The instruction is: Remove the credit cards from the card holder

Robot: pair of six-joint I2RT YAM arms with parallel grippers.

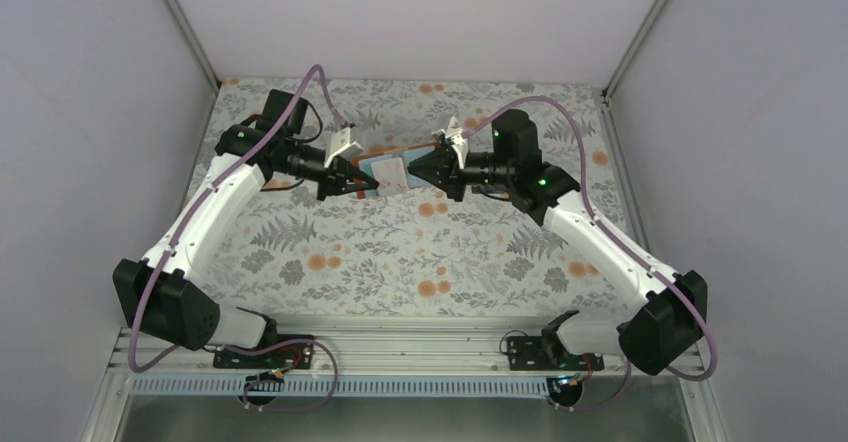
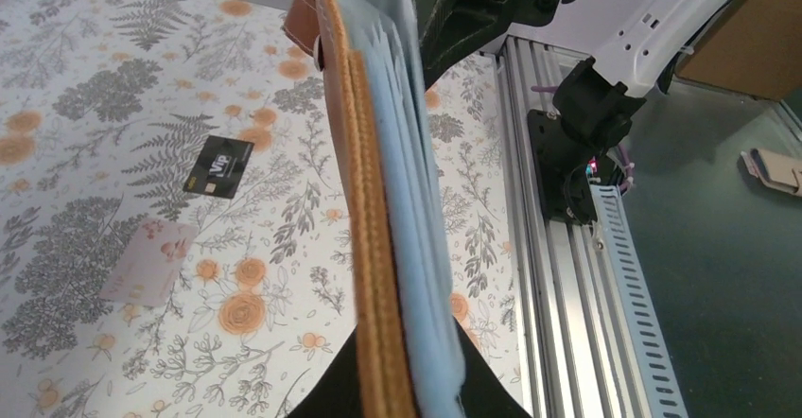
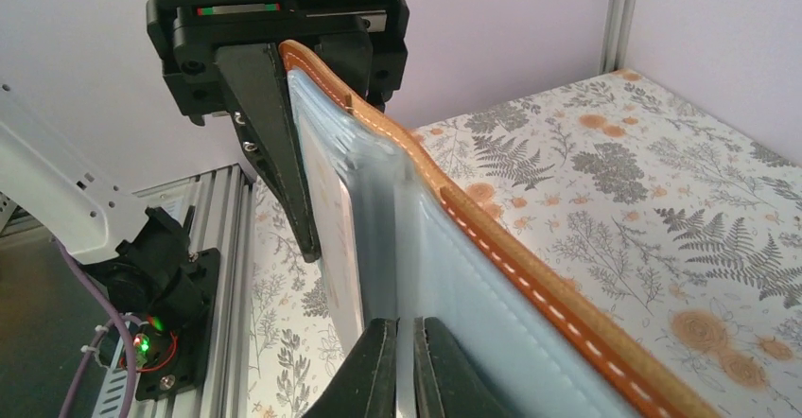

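Floral worktop [image 1: 400, 252] fills the scene, w/ a metal rail [image 2: 567, 295] along its near edge.

Left arm [image 1: 215, 212] and right arm [image 1: 600, 242] both reach in twd the far centre, tips facing each other.

Card holder [image 1: 385, 165] hangs between them, up off the worktop, at far centre. It's spread open: rust-brown leather w/ pale stitching outside, pale blue-grey inside. Wrist views show it edge-on, w/ layered pockets on the blue-grey side. A pale card sits in them.

Left fingers [image 1: 350, 180] are clamped on the holder's left end. In the left wrist view the leather and lining run straight down between the two tips. Right fingers [image 3: 383, 366] are pinched tight on the right end, w/ a blue-grey flap caught between them. No gap shows beyond the flap.

Two cards lie flat on the worktop below, seen from the left wrist on the side away from the rail. Black card [image 2: 218, 167] w/ white marks lies face up. Pink card [image 2: 149, 264] lies near it, not touching, and closer to that camera. Both are well clear of the holder.

Brown tab [image 2: 301, 16] sticks out from the holder's leather side, near the right fingers' end.
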